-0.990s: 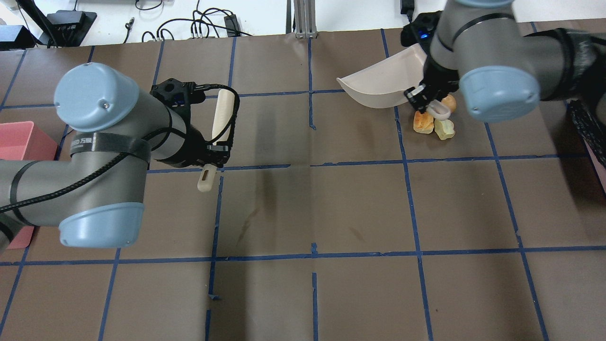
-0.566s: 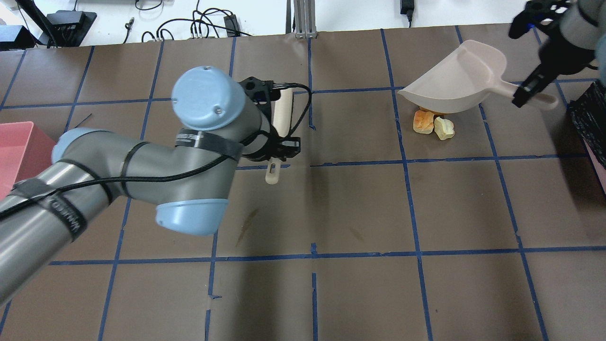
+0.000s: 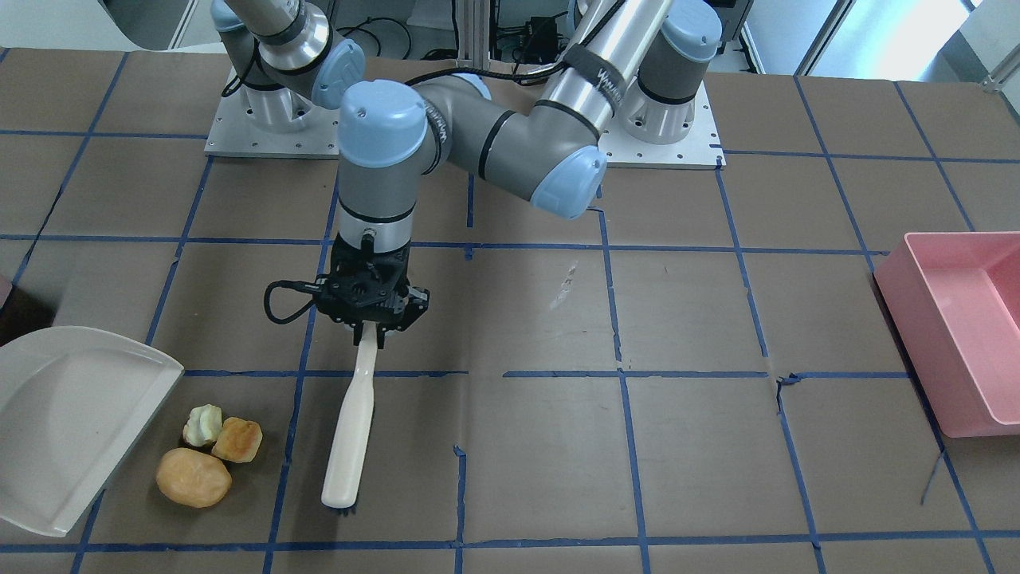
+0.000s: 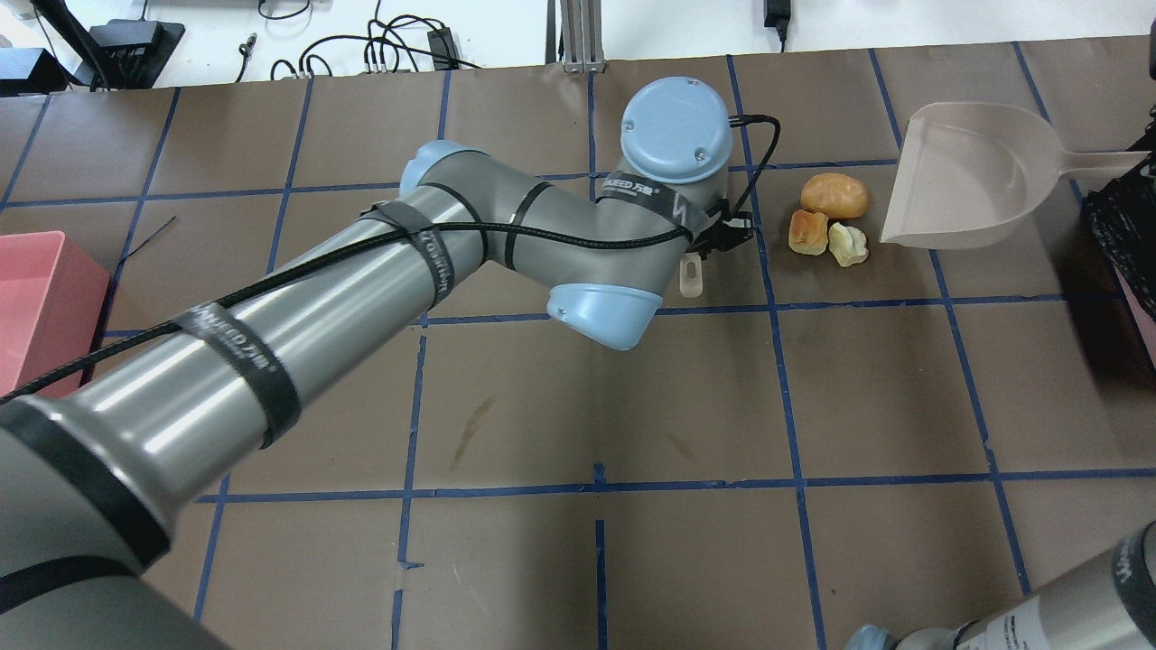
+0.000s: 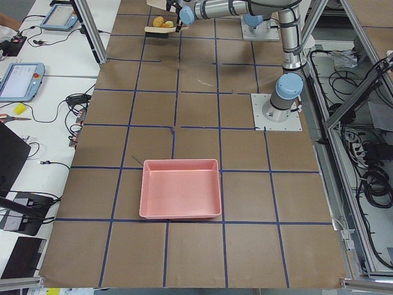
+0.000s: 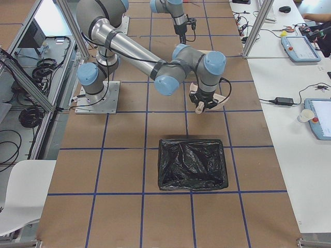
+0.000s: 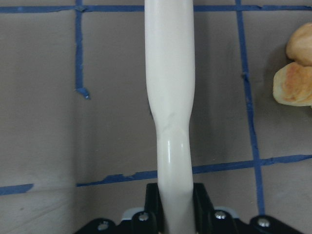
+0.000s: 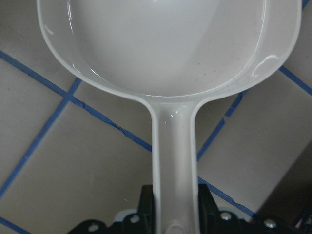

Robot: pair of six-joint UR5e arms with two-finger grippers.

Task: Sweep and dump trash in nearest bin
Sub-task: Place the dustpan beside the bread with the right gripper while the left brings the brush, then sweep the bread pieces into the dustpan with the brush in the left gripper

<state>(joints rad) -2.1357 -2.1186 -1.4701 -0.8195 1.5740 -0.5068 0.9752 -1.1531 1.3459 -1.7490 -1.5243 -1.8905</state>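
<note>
The trash lies in a tight cluster: a tan potato-shaped lump [image 4: 834, 195] [image 3: 194, 477], an orange-brown bread chunk [image 4: 807, 231] [image 3: 237, 439] and a pale core piece [image 4: 848, 244] [image 3: 203, 425]. My left gripper [image 3: 370, 319] [image 7: 174, 195] is shut on the handle of a cream brush [image 3: 351, 422] [image 7: 169, 97], whose bristle end hovers above the table just beside the trash. My right gripper [image 8: 174, 214] is shut on the handle of a pale dustpan [image 4: 971, 176] [image 3: 64, 422], which is held level above the table on the other side of the trash, mouth toward it. The bin [image 6: 192, 164], lined with a black bag, shows at the overhead view's right edge [image 4: 1124, 235].
A bright pink tub [image 3: 956, 319] [image 4: 36, 289] stands at the far end of the table on my left side. My left arm [image 4: 433, 262] stretches across the table's middle. Blue tape lines grid the brown table top.
My left arm has swung far to the right, carrying the brush to beside the trash. My right arm has moved the dustpan right, off the trash, and holds it level above the table.
</note>
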